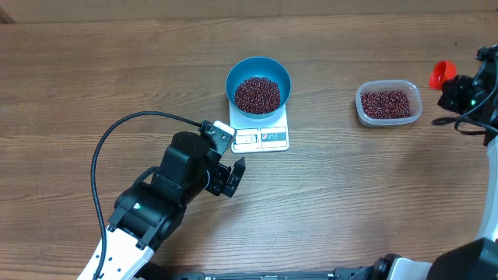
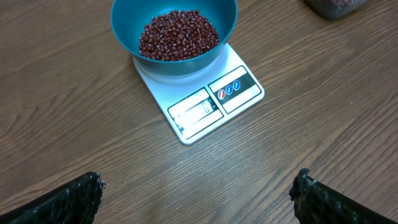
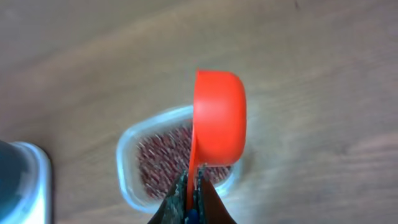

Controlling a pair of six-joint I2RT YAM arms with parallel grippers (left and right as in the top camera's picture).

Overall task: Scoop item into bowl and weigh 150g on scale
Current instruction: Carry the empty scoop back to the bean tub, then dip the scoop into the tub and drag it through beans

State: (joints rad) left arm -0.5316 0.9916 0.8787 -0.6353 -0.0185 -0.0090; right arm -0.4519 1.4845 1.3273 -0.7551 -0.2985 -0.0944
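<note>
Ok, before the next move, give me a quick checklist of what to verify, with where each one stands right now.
1. bowl seated on scale, display uncovered: ok.
2. display shows the target weight: cannot tell, digits unreadable.
3. right tool shut on the handle of the scoop: ok.
4. scoop empty or loaded: empty, its hollow inside shows.
5. left tool open, apart from scale: ok.
6. tub holds beans to scoop: ok.

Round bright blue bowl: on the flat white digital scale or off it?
On it. The blue bowl sits on the white scale, display and buttons uncovered, dark red beans heaped inside.
</note>
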